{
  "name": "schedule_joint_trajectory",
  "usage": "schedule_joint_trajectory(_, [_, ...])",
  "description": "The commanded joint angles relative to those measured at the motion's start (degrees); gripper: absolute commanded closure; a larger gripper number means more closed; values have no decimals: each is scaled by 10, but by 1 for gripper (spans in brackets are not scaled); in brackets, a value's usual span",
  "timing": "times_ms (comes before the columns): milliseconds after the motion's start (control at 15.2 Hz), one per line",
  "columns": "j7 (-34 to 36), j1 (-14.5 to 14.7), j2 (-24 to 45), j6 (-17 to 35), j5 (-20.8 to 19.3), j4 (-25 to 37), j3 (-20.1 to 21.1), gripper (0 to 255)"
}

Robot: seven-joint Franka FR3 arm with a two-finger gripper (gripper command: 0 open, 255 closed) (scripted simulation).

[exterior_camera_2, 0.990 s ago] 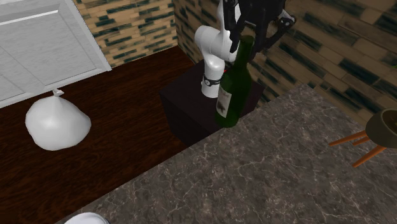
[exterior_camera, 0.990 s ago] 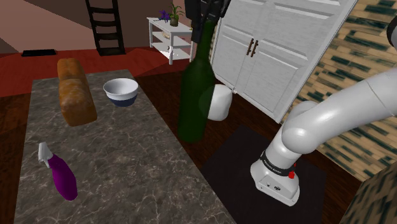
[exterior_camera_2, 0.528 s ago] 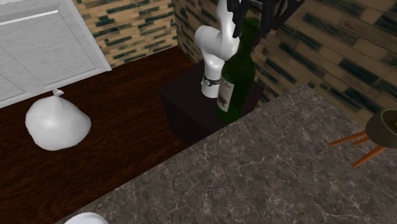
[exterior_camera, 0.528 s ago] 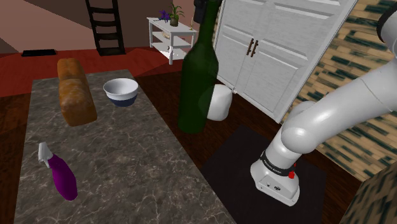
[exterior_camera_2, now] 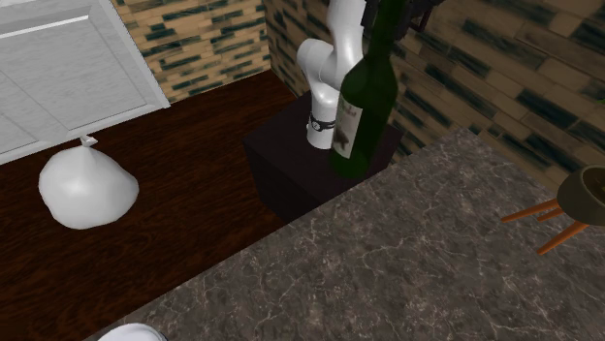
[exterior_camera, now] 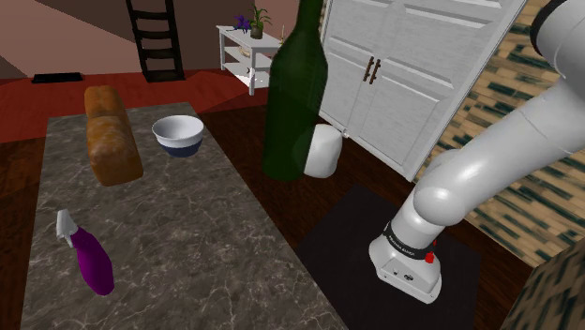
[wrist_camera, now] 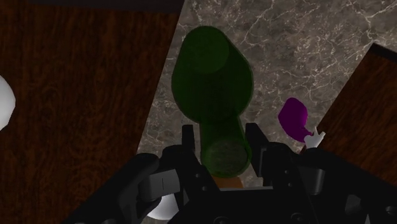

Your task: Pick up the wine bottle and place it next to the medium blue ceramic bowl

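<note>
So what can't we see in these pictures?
Shoulder view: top of the wine bottle, cut off by the upper edge.
Second exterior view: writing on the label, too small to read.
Second exterior view: a white rim, mostly cut off by the bottom edge.

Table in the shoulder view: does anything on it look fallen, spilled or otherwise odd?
The purple spray bottle seems to lie on its side on the table, not upright. No spill shows. The bread loaf and bowl look normal.
</note>
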Motion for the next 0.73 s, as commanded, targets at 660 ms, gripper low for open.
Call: schedule_joint_trajectory(660, [9,-15,101,-53,-56,138,39,255])
